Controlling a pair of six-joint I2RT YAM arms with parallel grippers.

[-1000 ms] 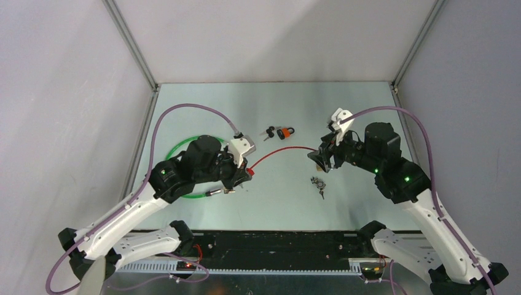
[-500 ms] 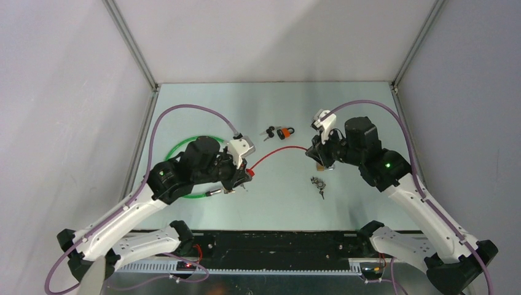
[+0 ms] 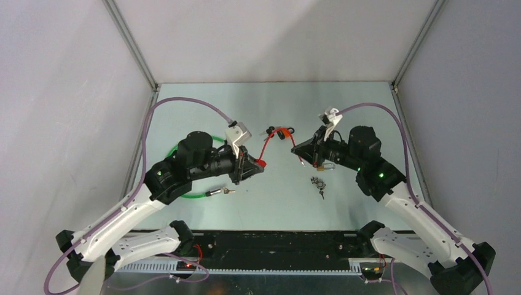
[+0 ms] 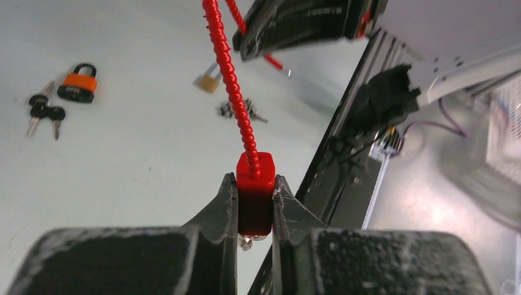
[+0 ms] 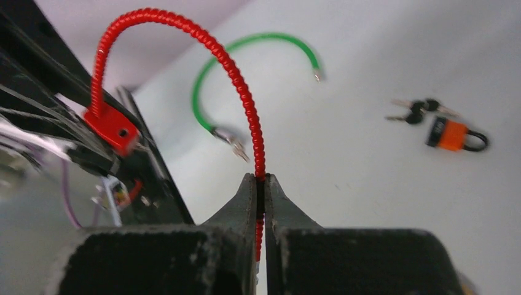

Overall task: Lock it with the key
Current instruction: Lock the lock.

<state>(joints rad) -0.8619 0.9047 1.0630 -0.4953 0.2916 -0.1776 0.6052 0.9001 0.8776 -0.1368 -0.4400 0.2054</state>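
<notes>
Top external view takes in both arms over the counter (image 3: 356, 104). The left claw (image 3: 252, 165) holds the red lock body (image 3: 261, 163), and the red cable (image 3: 266, 147) arcs from it up and across to the right claw (image 3: 299, 149). From this height the grips themselves are hard to read.

Left wrist view settles the first one. Its two fingers are clamped on opposite sides of the red body, with the cable rising straight out of the top. A metal stub (image 4: 246, 243) pokes out beneath the body, and whether it is a key I cannot tell. Beyond it on the counter lie the orange padlock (image 4: 77, 87) with its keys (image 4: 44, 112) just beside it. Farther right are a brass padlock (image 4: 209, 81) and a key bunch (image 4: 241, 110).

Right wrist view settles the second grip. Its jaws are pressed together on the cable near its free end, and a short red length runs on down between the fingers, its tip hidden. Here the green cable (image 5: 270, 35) shows as an open curve lying flat, well apart from the orange padlock.
</notes>
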